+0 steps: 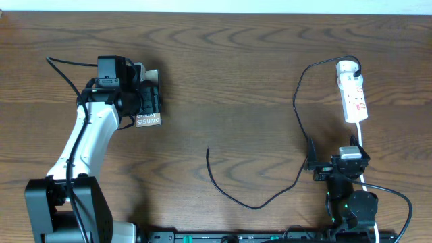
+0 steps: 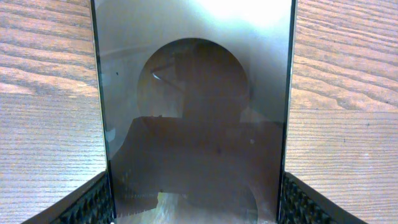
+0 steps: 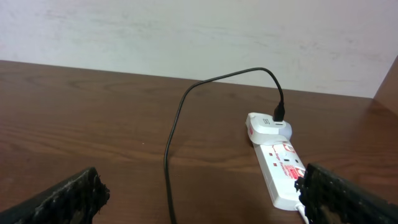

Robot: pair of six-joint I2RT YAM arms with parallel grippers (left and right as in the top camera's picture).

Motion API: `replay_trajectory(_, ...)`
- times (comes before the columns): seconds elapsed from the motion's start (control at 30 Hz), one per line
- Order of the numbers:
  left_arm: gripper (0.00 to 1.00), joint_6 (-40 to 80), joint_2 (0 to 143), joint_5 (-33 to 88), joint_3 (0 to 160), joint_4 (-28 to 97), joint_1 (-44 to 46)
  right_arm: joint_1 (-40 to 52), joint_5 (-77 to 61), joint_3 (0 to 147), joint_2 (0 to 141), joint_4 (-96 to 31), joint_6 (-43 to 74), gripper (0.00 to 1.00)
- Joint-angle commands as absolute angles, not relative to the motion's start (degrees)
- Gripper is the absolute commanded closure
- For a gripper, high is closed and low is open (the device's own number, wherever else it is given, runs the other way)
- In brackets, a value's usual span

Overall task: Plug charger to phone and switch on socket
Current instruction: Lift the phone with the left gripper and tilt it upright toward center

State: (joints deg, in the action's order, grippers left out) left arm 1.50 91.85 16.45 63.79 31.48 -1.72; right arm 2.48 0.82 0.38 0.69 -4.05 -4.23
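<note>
Dark wood tabletop [image 1: 223, 67] is spread under everything. Nearest, the right gripper [image 3: 199, 180] is held wide and empty beside the charger [image 1: 253, 206], whose free tip lies mid-table, well apart from the phone [image 1: 149, 120] pinched in the left gripper [image 2: 193, 193]. Farthest, the socket [image 1: 354, 94] is seen. The thin tip could be mis-gripped and jammed askew.

Overhead, right wrist: shared socket [image 1: 353, 94]

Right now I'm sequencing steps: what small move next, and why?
Probably reach the open right hand to the free tip of the thin black charger cable: it lies loose on the wooden table, while the left hand grips the flat brown phone.
</note>
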Motion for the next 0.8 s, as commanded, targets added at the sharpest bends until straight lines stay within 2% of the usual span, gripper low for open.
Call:
replay_trajectory(0.0, 0.93, 1.83, 89.43, 17.58, 64.75, 31.2, -1.63, 2.02, 0.47, 0.32, 0.38, -4.32, -4.8, 0.01)
replay_trajectory(0.53, 0.93, 3.88, 88.68, 17.72, 64.75, 31.83, -1.63, 2.02, 0.49, 0.32, 0.38, -4.32, -4.8, 0.01)
replay_trajectory(0.77, 0.93, 5.63, 88.68, 25.36, 64.75, 31.79, -1.63, 2.02, 0.47, 0.32, 0.38, -4.32, -4.8, 0.01)
